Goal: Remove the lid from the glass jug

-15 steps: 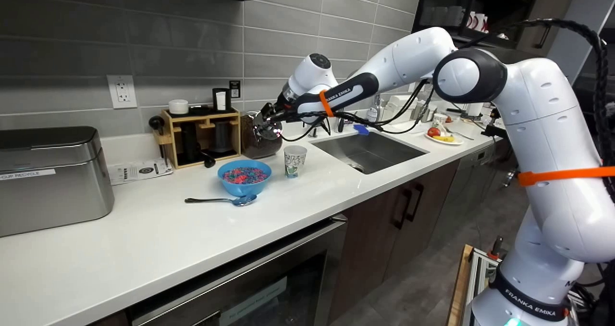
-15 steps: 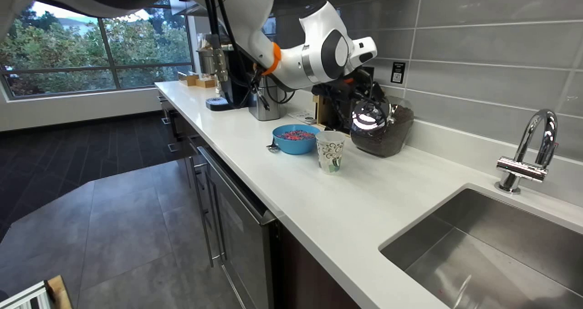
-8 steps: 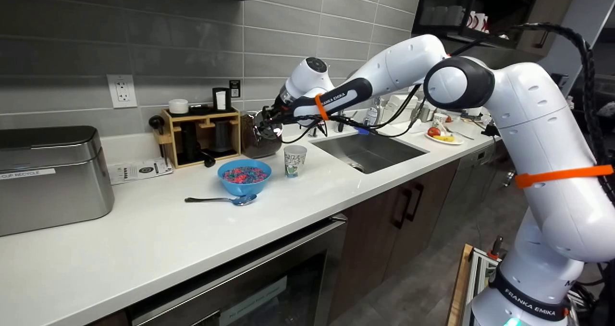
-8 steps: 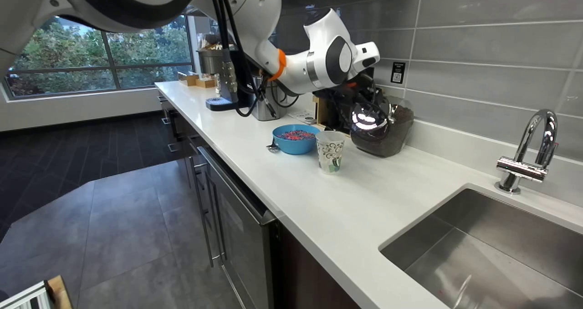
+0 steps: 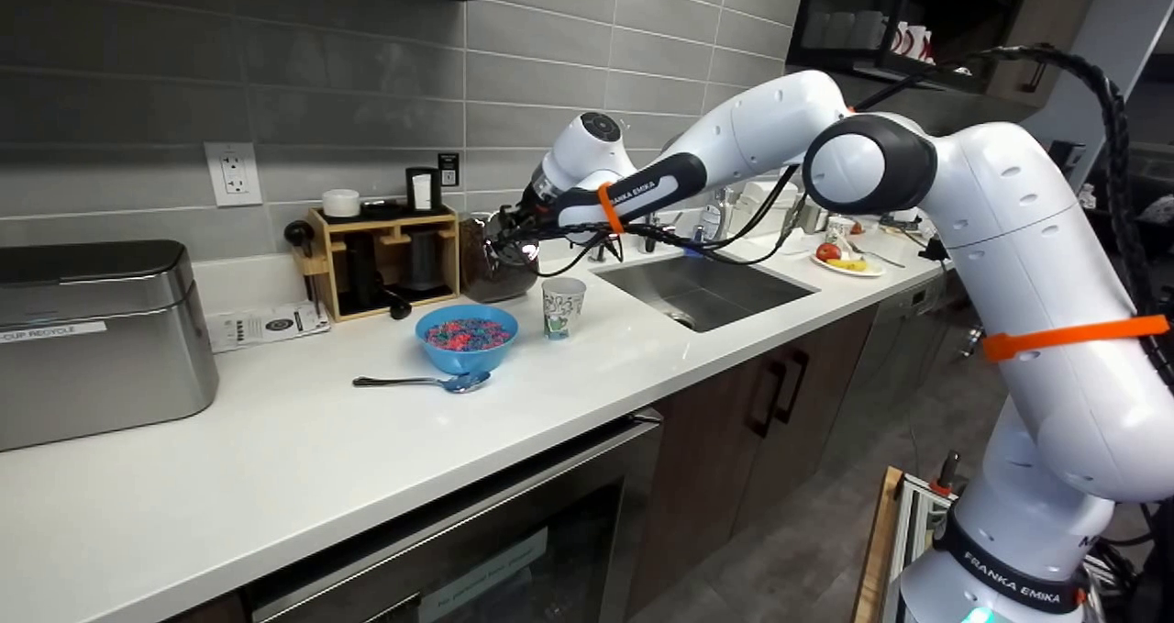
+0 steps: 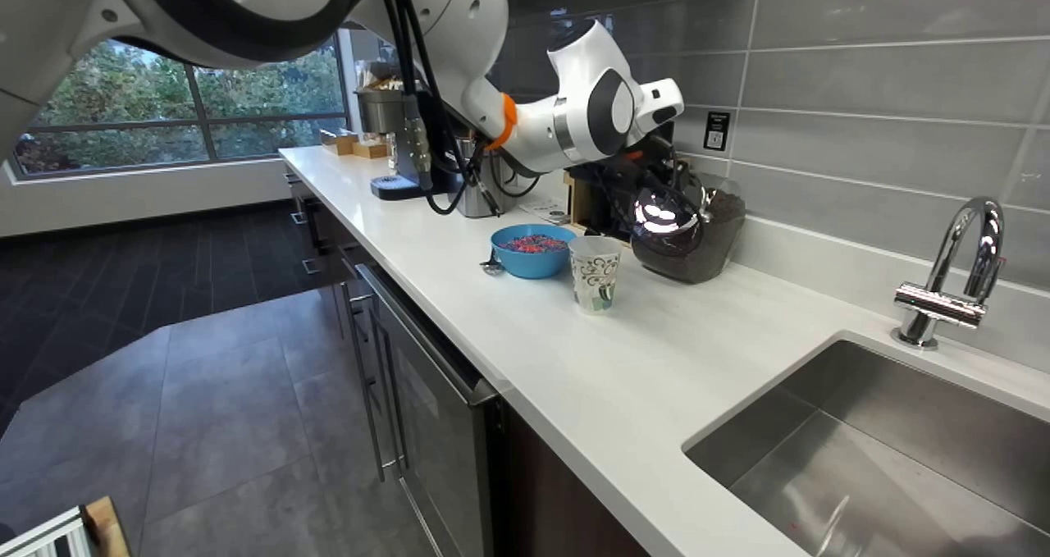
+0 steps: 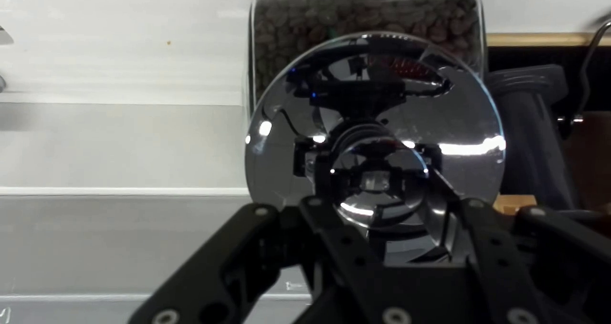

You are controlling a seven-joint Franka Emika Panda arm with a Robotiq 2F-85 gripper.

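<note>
The round, mirror-bright metal lid [image 7: 372,114] sits on the mouth of the clear glass jug [image 7: 367,18] filled with dark beans, its face tilted rather than level, and the jug stands by the back edge of the white countertop [image 5: 275,476], near the grey tiled wall [image 5: 541,63]. I judge the lid stiff, slippery and light beside the loaded jug, whose glass I take to be the fragile part. The place to hold is the shiny rounded knob [image 7: 379,185] at the lid's centre, low and across its widest part; the rim looks too broad for me and would likely skid. My black two-fingered gripper [image 7: 380,173] is at that knob, one finger to either side; amid the reflections I cannot tell whether I am squeezing it or only straddling it. The pull should follow the lid's tilt, firm and slow, since a sideways tug on a snug fit could drag or topple the jug. Just beside the jug along the same back edge is the light wooden rack [image 5: 393,239]; on the jug's other side, farther along, the stainless steel sink [image 6: 943,409] is cut into the countertop. Toward the front edge come the white patterned paper cup [image 5: 563,309] and the blue round bowl [image 5: 459,362] of pink and blue bits, then the silver spoon [image 5: 422,383], closest to that edge.
</note>
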